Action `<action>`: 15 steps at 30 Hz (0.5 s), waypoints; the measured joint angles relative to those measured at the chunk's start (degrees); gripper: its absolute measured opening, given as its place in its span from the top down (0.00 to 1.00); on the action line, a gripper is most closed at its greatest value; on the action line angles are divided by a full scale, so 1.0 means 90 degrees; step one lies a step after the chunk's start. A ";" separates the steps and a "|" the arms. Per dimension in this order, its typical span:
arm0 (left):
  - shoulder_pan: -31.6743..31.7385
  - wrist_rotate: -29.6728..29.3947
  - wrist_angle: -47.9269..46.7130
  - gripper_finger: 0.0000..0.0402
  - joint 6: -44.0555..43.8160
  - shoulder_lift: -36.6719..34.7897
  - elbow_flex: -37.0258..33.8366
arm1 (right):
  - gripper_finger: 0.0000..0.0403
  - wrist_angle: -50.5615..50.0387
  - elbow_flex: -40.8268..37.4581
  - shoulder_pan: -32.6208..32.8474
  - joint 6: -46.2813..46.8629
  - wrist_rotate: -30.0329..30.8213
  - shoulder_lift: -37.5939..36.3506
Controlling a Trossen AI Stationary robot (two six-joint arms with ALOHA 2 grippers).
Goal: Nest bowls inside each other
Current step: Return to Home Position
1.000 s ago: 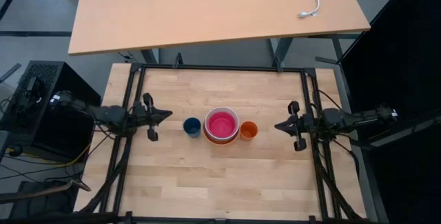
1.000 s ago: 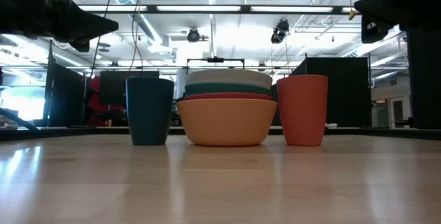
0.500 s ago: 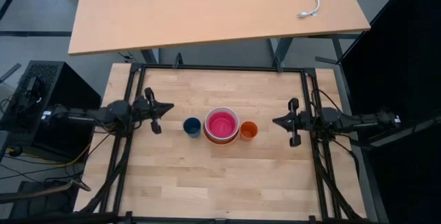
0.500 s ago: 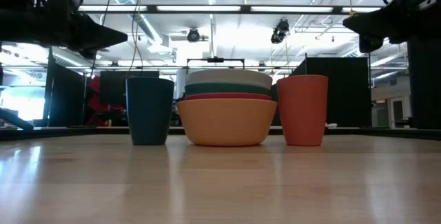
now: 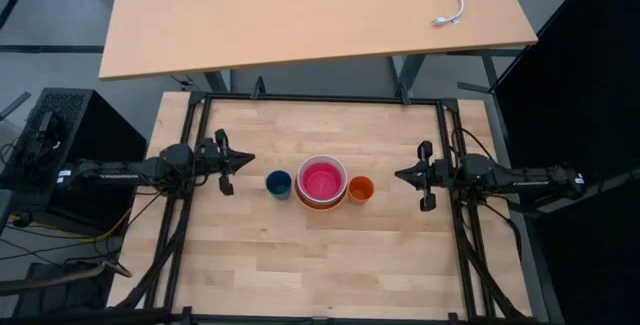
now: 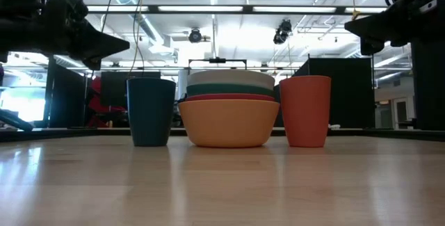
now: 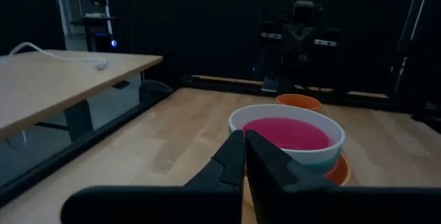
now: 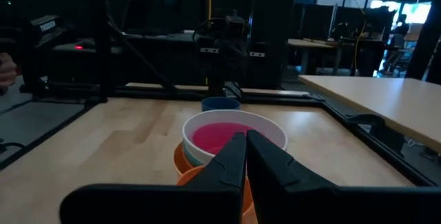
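Note:
The bowls [image 5: 322,182] stand nested in one stack at the middle of the table. The pink one [image 7: 286,131] lies on top, inside the white. In the low view, white [image 6: 231,78], teal, red and yellow-orange [image 6: 229,122] rims show from top to bottom. The yellow-orange bowl rests by its base on the table. My left gripper [image 5: 250,158] hovers shut to the left of the stack, pointing level at it. My right gripper [image 5: 398,175] hovers shut to the right, also pointing level at it. Both are above the table and hold nothing.
A dark blue cup [image 5: 279,183] stands just left of the stack and an orange cup [image 5: 361,189] just right of it, each between a gripper and the bowls. A black frame [image 5: 320,99] runs round the table. A larger desk [image 5: 310,10] stands beyond the far edge.
My left arm has shifted a little, and its shut gripper still points across at the bowls. It has also sunk a little. The bowls and cups have not moved.

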 joint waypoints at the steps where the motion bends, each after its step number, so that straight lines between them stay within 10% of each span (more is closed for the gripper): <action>1: 0.0019 0.0044 0.0015 1.00 -0.0034 0.0003 -0.0019 | 1.00 -0.0010 0.0000 -0.0015 0.0012 -0.0022 0.0003; 15: 0.0050 0.0118 0.0085 1.00 -0.0089 0.0006 -0.0055 | 1.00 -0.0094 -0.0001 -0.0030 -0.0050 -0.0222 -0.0342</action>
